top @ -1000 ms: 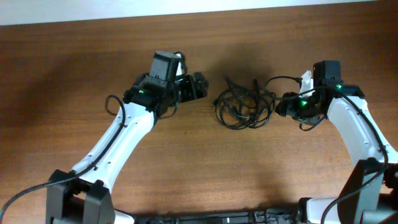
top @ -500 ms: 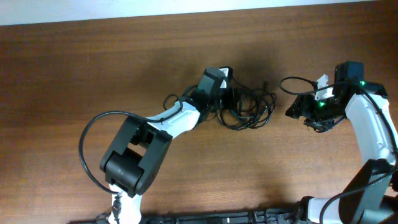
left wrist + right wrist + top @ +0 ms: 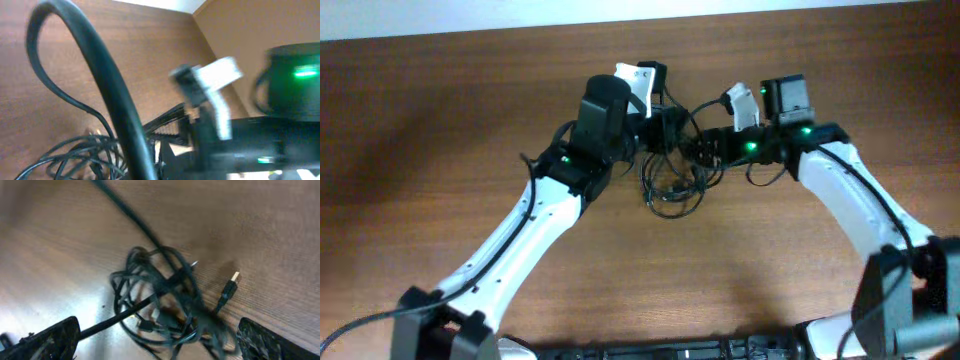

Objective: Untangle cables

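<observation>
A: Where are the cables (image 3: 670, 182)?

B: Hanging from the left gripper above the brown wooden table (image 3: 440, 150), bunched into one loose black tangle. From overhead it lies between the two arms, and both grippers crowd over its upper edge. A few loops arc up around them.

A: What is the right gripper (image 3: 708, 150) doing?

B: It reaches in from the right, pointing left at the tangle. In the right wrist view its fingers (image 3: 52, 340) sit in the two bottom corners, spread wide, and the coil lies in front of the gap between them. Nothing is pinched.

A: And the left gripper (image 3: 663, 130)?

B: It comes in from the left and meets the top of the tangle, very close to the right one. It is pressed together. From overhead it is a dark mass among the loops, and the left wrist view is blurred.

A: Does that wrist view show anything clearly?

B: A thick black wire (image 3: 115, 100) arcs across the foreground, and the thin cords sit low on the left behind it. The other arm fills the right side, with a green light (image 3: 305, 74) glowing on it.

A: Any plug ends?

B: More than one. A small plug (image 3: 230, 286) with a pale metal tip hangs above the wood just right of the coil. A blurred strand runs from the coil up toward the top of that picture, but I cannot tell where it ends.
</observation>
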Available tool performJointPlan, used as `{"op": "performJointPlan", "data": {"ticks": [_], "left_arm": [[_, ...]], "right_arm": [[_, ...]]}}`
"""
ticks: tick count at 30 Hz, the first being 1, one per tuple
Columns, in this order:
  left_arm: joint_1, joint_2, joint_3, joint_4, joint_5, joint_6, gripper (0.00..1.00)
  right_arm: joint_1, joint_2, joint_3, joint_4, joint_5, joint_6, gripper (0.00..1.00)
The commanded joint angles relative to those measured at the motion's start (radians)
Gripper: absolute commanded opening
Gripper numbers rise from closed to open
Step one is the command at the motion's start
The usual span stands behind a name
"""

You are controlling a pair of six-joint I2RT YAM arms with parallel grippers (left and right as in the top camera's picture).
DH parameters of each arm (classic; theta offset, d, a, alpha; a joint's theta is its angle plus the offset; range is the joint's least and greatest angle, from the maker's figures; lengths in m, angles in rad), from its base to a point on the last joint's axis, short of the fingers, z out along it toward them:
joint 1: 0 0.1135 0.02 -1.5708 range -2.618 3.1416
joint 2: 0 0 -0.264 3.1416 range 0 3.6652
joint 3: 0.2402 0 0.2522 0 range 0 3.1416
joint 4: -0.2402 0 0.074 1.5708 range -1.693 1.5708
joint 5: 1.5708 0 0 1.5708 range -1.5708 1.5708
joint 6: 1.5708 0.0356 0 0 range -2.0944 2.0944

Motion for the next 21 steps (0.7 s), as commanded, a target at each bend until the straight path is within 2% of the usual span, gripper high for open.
{"op": "performJointPlan", "data": {"ticks": [1, 3, 5, 7, 9, 11, 13, 15, 17, 20, 21], "left_arm": [[0.045, -0.134, 0.010, -0.008, 0.028, 0.077, 0.00], [0.090, -0.233, 0.010, -0.013, 0.026, 0.143, 0.00], [0.159, -0.311, 0.010, -0.044, -0.005, 0.143, 0.00], [0.298, -0.411, 0.010, -0.113, -0.024, 0.142, 0.00], [0.400, -0.473, 0.010, -0.179, -0.014, 0.138, 0.00], [0.450, -0.504, 0.010, -0.264, 0.012, 0.139, 0.00], [0.439, -0.488, 0.010, -0.346, 0.013, 0.138, 0.00], [0.388, -0.418, 0.005, -0.410, 0.011, 0.139, 0.02], [0.340, -0.312, 0.005, -0.440, 0.014, 0.126, 0.02], [0.273, -0.180, 0.005, -0.444, 0.141, 0.117, 0.03], [0.241, -0.122, 0.005, -0.465, 0.140, 0.117, 0.07]], "right_arm": [[0.019, 0.114, 0.006, 0.008, 0.166, 0.148, 0.98], [0.014, 0.196, 0.006, 0.005, 0.259, 0.209, 0.98], [-0.002, 0.202, 0.006, -0.032, 0.390, 0.275, 0.98], [-0.058, 0.202, 0.006, -0.059, 0.474, 0.286, 0.99], [-0.133, 0.202, 0.006, -0.092, 0.490, 0.323, 1.00], [-0.187, 0.202, 0.006, -0.118, 0.452, 0.293, 1.00], [-0.206, 0.202, 0.006, -0.138, 0.341, 0.207, 1.00], [-0.203, 0.202, 0.006, -0.163, 0.272, 0.189, 1.00], [-0.203, 0.202, 0.006, -0.191, 0.264, 0.189, 1.00], [-0.204, 0.202, 0.006, -0.200, 0.265, 0.163, 1.00], [-0.204, 0.202, 0.006, -0.202, 0.265, 0.163, 1.00]]}}
